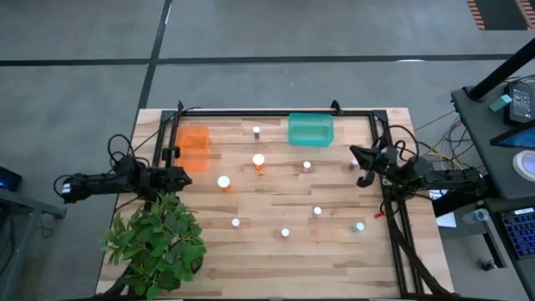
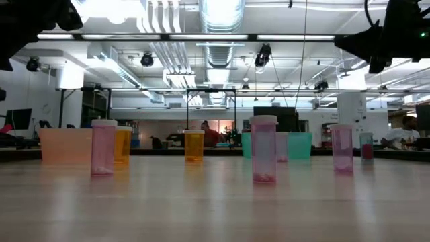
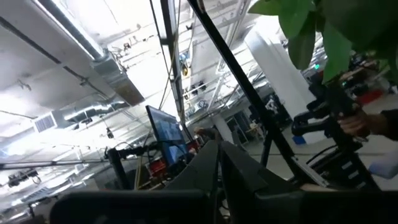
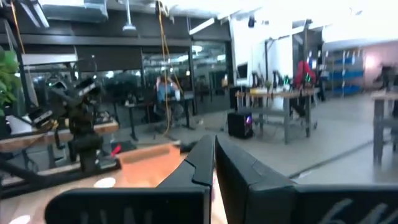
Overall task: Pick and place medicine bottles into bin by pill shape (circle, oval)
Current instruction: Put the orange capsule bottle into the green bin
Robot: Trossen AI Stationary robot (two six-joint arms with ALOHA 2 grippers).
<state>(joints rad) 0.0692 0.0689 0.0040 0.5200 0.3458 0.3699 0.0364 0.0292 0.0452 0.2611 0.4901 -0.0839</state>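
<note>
Several small white-capped medicine bottles (image 1: 285,232) stand scattered over the wooden table, one with an orange body (image 1: 258,161) near the middle. At table height they show as pink bottles (image 2: 263,149) and orange ones (image 2: 194,146). An orange bin (image 1: 195,148) sits at the back left and a teal bin (image 1: 310,129) at the back centre. My left gripper (image 1: 185,177) hovers at the left edge, shut and empty, its fingers pressed together (image 3: 217,146). At the right edge my right gripper (image 1: 356,155) is also shut and empty (image 4: 214,142). Neither touches a bottle.
A leafy green plant (image 1: 159,238) stands at the table's front left corner, close under the left arm. A black frame rail (image 1: 276,112) runs along the back and sides. Cables and a desk with equipment (image 1: 510,100) lie off the right side.
</note>
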